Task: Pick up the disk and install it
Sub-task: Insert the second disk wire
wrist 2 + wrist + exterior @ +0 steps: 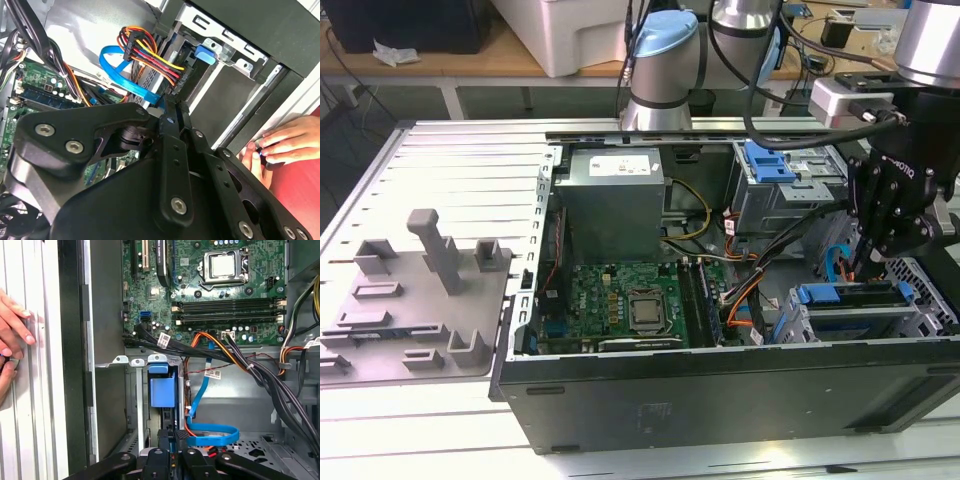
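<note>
Exterior view: claw (pixel 865 262) just above disk (pixel 855 295) in drive cage (pixel 920 318).

a slotted aluminium table (pixel 450 160) is carrying an open black computer case (pixel 720 400), which is lying on its side. just beside the case, toward the exterior view's left, a grey fixture plate (pixel 415 300) with raised blocks is resting flat.

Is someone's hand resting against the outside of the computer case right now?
No. In the second wrist view a person's hands are apart from the outer edge of the computer case, over the table.
</note>
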Controlling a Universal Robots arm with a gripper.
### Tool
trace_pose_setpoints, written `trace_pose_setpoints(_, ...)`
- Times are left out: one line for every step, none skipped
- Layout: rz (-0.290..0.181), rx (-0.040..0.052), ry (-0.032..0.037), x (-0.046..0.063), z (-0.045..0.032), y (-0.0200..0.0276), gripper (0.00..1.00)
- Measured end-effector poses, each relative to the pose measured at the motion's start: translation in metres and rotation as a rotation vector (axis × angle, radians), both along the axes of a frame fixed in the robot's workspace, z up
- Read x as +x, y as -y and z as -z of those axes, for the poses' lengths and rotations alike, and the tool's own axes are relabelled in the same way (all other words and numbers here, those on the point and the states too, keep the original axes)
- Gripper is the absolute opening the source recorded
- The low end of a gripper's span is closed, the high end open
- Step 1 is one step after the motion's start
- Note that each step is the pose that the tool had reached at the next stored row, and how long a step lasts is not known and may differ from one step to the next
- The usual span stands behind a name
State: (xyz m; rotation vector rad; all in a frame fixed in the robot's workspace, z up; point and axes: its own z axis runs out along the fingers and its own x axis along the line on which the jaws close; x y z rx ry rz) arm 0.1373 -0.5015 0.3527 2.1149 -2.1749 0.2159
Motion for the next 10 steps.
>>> trace_pose_setpoints(0.0,-0.0001,0.0,0.0,0.0003,0.0002,0.16)
trace_pose_setpoints(0.0,-0.0002,0.0,0.0,0.0006,0.0004,0.16)
trace_pose_setpoints(0.0,-0.0002,0.0,0.0,0.001,0.0005,0.16)
trace_pose_setpoints(0.0,0.0,0.0,0.0,0.0019,0.0006,0.16)
trace_pose_setpoints(0.0,0.0,0.0,0.0,0.0024,0.0007,0.16)
trace_pose_setpoints(0.0,-0.0002,0.0,0.0001,0.0026,0.0008,0.16)
trace_pose_setpoints(0.0,0.0001,0.0,0.0003,0.0032,0.0008,0.16)
trace_pose_setpoints(0.0,0.0,0.0,0.0005,0.0034,0.0008,0.16)
trace_pose_setpoints(0.0,0.0,0.0001,0.0005,0.0036,0.0008,0.16)
trace_pose_setpoints(0.0,0.0001,0.0,0.0005,0.0039,0.0008,0.16)
